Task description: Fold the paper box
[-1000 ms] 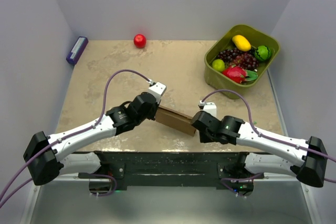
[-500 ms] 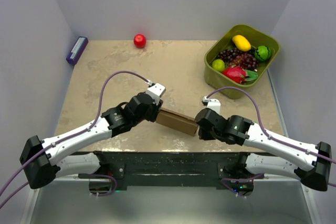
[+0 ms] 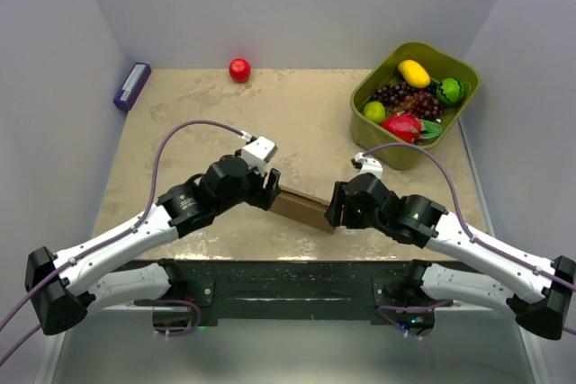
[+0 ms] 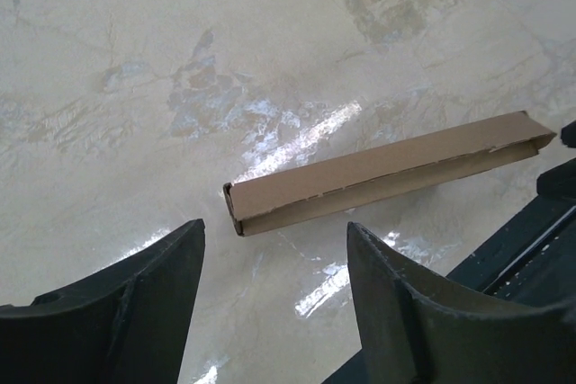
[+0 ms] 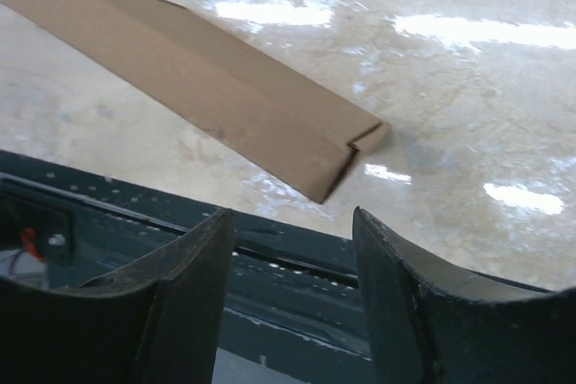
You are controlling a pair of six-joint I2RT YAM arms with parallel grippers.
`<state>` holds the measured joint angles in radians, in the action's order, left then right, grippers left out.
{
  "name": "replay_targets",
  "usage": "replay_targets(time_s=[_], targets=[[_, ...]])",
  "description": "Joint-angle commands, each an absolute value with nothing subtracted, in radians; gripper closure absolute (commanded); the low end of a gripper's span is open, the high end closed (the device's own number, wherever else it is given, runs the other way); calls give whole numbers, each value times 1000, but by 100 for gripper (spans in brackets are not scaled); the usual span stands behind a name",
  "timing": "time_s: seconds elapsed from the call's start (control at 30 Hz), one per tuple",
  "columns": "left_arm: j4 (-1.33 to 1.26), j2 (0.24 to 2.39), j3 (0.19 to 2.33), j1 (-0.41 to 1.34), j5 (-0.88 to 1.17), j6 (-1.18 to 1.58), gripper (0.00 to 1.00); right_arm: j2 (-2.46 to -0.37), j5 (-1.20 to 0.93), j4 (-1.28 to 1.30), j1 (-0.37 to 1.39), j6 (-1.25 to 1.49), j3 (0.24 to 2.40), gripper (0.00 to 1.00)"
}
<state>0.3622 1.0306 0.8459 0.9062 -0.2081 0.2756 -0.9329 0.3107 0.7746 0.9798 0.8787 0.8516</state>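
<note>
The paper box (image 3: 301, 209) is a long, narrow folded strip of brown cardboard lying flat on the table between the two arms. In the left wrist view the paper box (image 4: 378, 171) lies free on the stone top, just beyond my left gripper (image 4: 274, 245), which is open with nothing between its fingers. My right gripper (image 5: 292, 222) is open too, with the strip's near end (image 5: 270, 128) just ahead of its fingertips and apart from them. From above, the left gripper (image 3: 268, 189) sits at the strip's left end and the right gripper (image 3: 335, 207) at its right end.
A green bin (image 3: 369, 132) holding toy fruit stands at the back right. A red ball (image 3: 239, 70) lies at the back centre and a purple block (image 3: 131, 85) at the back left wall. The dark front rail (image 3: 288, 276) runs just below the strip.
Both grippers have opened and let go of the cardboard strip, which now lies on the table. Both arms have drawn back slightly from its ends.
</note>
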Motion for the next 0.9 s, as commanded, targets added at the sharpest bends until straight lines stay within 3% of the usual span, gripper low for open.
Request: replay_targets(time_s=[0.0, 0.23, 0.87], targets=[[318, 1006, 899, 835, -91, 340, 31, -913, 233, 640, 934, 870, 850, 36], [213, 1023, 864, 680, 47, 383, 31, -882, 190, 572, 868, 877, 825, 21], [91, 1103, 776, 612, 106, 416, 35, -822, 175, 561, 796, 914, 724, 16]])
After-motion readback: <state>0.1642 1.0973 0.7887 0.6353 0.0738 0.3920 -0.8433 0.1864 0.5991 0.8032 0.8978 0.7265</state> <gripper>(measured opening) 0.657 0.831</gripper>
